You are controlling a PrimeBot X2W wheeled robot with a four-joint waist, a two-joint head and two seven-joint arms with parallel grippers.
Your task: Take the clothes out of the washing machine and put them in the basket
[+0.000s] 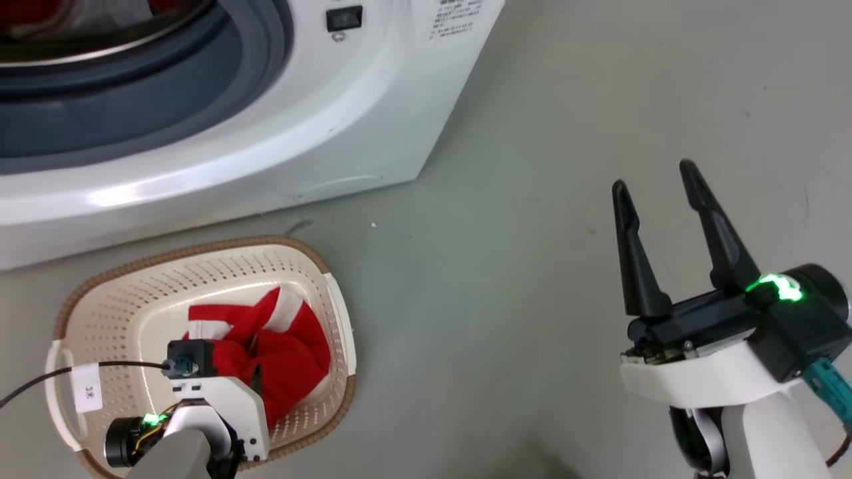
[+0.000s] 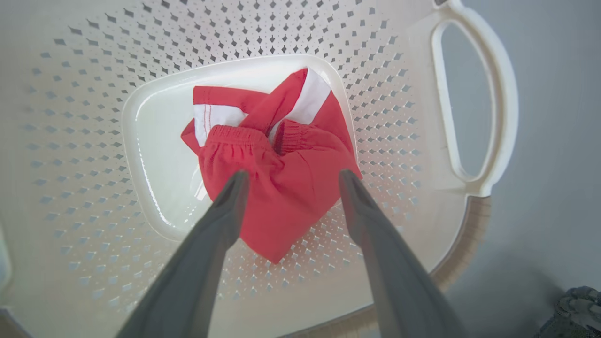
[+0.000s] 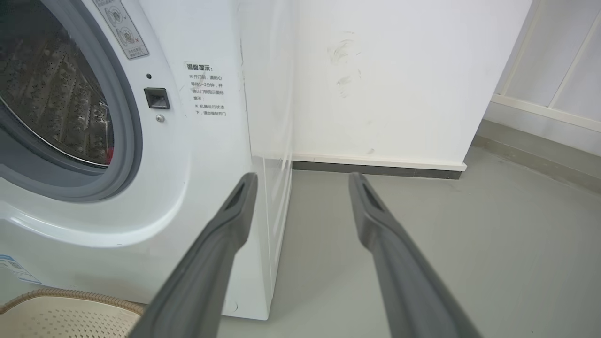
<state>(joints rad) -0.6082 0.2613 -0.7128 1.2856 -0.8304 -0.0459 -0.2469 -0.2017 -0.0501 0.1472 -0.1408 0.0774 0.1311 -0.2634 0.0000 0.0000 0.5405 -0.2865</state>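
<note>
Clothes, in basket: one pair of red shorts [image 2: 277,197] with white trim, crumpled on the basket's base and lapping onto one perforated side wall.
Clothes, in machine: a glimpse of red cloth [image 1: 33,13] inside the drum [image 3: 47,94]; how many pieces cannot be told.
Basket [image 1: 200,266]: one, cream with a brown rim, on the floor [image 1: 499,299] just in front of the machine's lower front edge.
Handles [image 2: 497,94]: two, white, one at each end of the basket.
Washing machine [image 1: 333,133]: one, white, its grey gasket [image 1: 133,100] facing the room.
Left gripper [image 2: 294,177]: directly over the basket, pointing down, fingers spread with one on each side of the shorts. Nothing is clamped (whether a tip brushes the cloth cannot be told).
Right gripper [image 1: 652,173]: fingers apart and empty, above bare floor, well to the right of the basket and past the machine's front corner.
Step in hand (judged): the shorts appear released, so the left arm needs to lift clear.
Doing it well: rise straight up with the fingers wide so the elastic waistband cannot snag a tip and ride out. Clear the brown rim before turning toward the drum.
Tally: machine 1, basket 1, handles 2, grippers 2, garments in basket 1, drum contents uncounted.
</note>
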